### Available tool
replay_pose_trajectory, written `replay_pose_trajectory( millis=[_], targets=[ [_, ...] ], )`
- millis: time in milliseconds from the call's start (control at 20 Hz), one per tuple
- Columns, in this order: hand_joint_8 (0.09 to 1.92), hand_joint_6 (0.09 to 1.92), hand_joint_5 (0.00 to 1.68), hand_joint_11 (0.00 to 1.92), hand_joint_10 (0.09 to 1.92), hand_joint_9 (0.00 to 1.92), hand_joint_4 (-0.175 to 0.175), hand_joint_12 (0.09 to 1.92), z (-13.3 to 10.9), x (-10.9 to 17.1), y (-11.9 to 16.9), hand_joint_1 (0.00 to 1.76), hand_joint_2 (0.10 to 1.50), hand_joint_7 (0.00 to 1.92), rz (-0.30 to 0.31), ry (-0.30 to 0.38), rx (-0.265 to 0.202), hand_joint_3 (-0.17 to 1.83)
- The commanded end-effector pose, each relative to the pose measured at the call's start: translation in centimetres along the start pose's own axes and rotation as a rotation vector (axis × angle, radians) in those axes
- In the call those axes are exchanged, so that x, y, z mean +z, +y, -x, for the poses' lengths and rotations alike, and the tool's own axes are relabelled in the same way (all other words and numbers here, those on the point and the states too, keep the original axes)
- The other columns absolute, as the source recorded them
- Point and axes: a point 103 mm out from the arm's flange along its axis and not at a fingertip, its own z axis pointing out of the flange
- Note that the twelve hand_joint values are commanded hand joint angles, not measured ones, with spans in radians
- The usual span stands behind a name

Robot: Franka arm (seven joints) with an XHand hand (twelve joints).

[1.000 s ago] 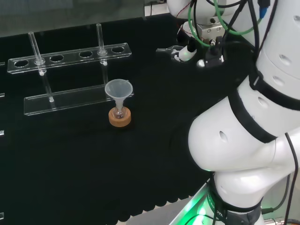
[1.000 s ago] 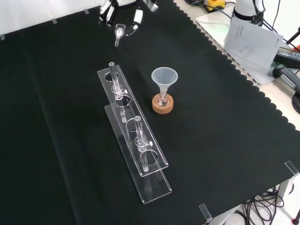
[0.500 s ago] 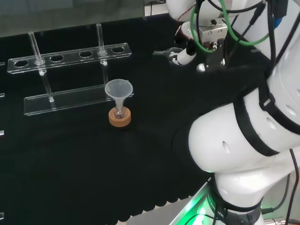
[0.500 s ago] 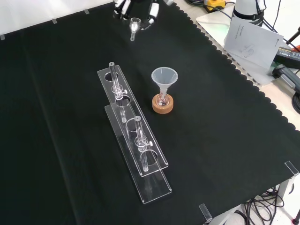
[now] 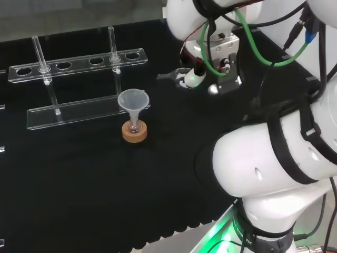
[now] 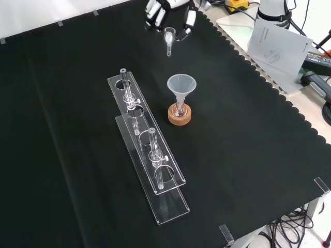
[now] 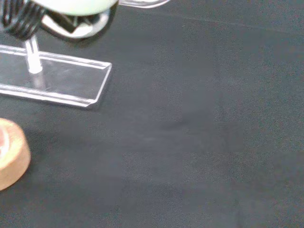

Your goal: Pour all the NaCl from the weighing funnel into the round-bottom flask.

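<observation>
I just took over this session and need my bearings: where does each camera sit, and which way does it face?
Head view: behind and above the arm's base, looking over the white arm links at the bench; the hand carries the weighing funnel.
Front view: opposite the arm, looking down on the cloth; the hand enters from the top.
Wrist view: at the wrist, looking past the palm at the cloth; a blurred part of the hand shows.
Shared: all three show the cork stand and the clear rack.

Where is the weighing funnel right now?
In the front view the weighing funnel hangs in the hand at top centre, above the cloth, beyond the funnel on the cork-ringed flask.
</observation>
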Motion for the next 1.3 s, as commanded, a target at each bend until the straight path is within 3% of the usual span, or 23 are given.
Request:
replay_pose_trajectory(
  millis=[50,500,1300],
  targets=[
    [0.65,0.71,1.26,0.83,0.34,0.99,0.175,1.02,-2.8,0.3,-0.6,1.11,0.64,0.60,-0.029,-0.038,-0.029,0.69],
    [0.65,0.71,1.26,0.82,0.34,0.99,0.175,1.02,-4.3,0.9,0.8,1.11,0.64,0.60,-0.077,-0.095,-0.054,0.69],
    [0.65,0.70,1.27,0.82,0.33,0.99,0.175,1.02,-5.6,0.4,1.8,1.12,0.64,0.60,-0.094,-0.238,-0.087,0.69]
  ],
)
